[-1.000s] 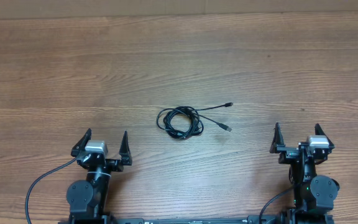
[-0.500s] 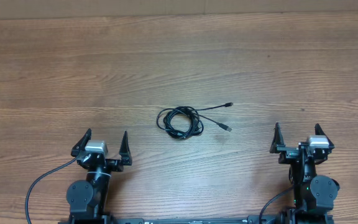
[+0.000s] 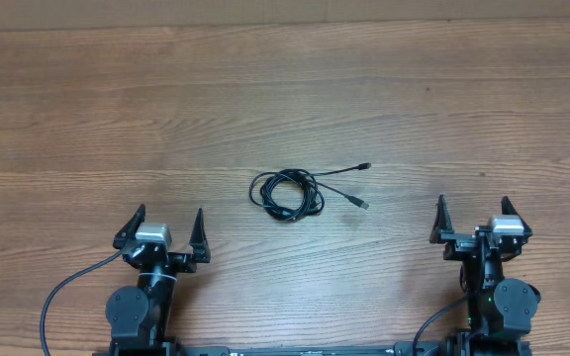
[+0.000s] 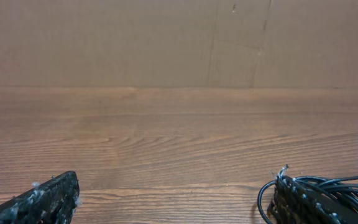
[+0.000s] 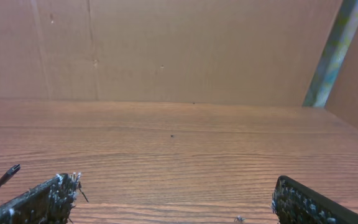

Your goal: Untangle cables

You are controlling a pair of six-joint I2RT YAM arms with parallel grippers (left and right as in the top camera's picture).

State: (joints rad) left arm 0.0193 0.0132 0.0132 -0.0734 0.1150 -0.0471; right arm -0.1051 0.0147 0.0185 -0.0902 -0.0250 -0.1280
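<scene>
Both tools are spread wide and hold nothing. The left tool [image 3: 169, 223] and the right tool [image 3: 474, 214] flank the cables [image 3: 287, 192], each well apart from them. The cables lie coiled on the worktop [image 3: 117, 109]. I'd pin the coil with the left tool, then slowly draw the nearer plug end [image 3: 363, 204] outward with the right.
</scene>
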